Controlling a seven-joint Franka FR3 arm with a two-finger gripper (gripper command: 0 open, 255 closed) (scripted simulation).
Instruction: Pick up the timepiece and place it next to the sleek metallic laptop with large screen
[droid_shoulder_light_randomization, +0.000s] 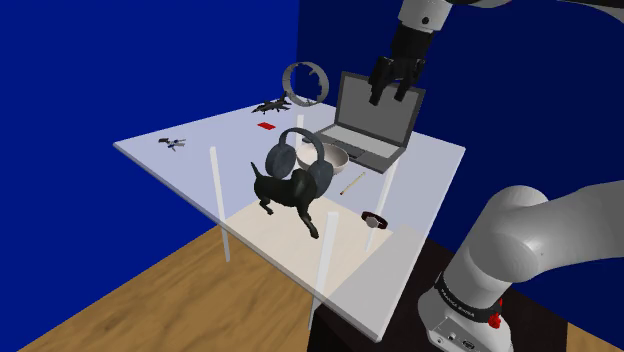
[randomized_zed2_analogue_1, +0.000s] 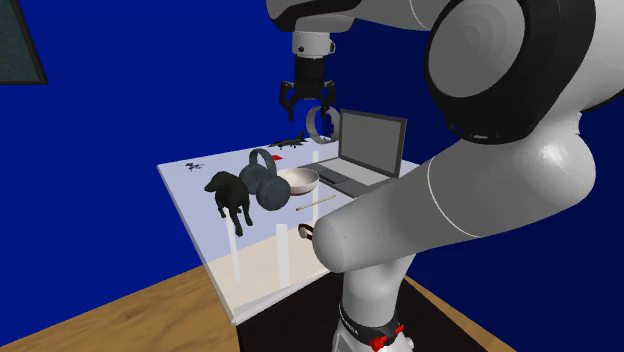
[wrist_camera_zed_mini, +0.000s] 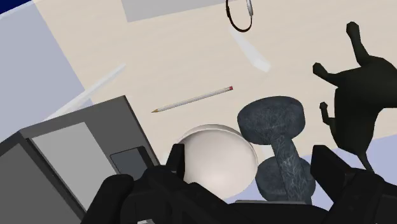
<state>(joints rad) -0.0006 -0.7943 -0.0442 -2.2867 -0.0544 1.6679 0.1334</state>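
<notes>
As seen along the gripper (wrist_camera_zed_mini: 248, 159), found both fingers spread well apart and clasping nothing. Located the watch (wrist_camera_zed_mini: 240, 16) lying flat on the table (droid_shoulder_light_randomization: 190, 160), well ahead of the fingertips, past the pencil (wrist_camera_zed_mini: 191, 100) and apart from it; not between the fingers, not touched. Recorded as a thin dark loop of strap with a small pale case on one side. Judged light, small and low-lying; strap probably pliable, case hard, smooth and apt to slip. Recommend closing across the case or the strap just beside it, from straight above, with fingertips brought almost to the tabletop; avoid pinching the open loop, likely to fold or skid. Treat as mildly fragile at the case face. Containers: 1 only, a white bowl (wrist_camera_zed_mini: 213, 156), directly below the gap between the fingers, with nothing seen inside it. Noted headphones (wrist_camera_zed_mini: 280, 140) just beside the bowl; touching its rim or not, cannot tell. Noted laptop (wrist_camera_zed_mini: 70, 153), open, close on the bowl's other side, with bare table beside it for set-down.
</notes>
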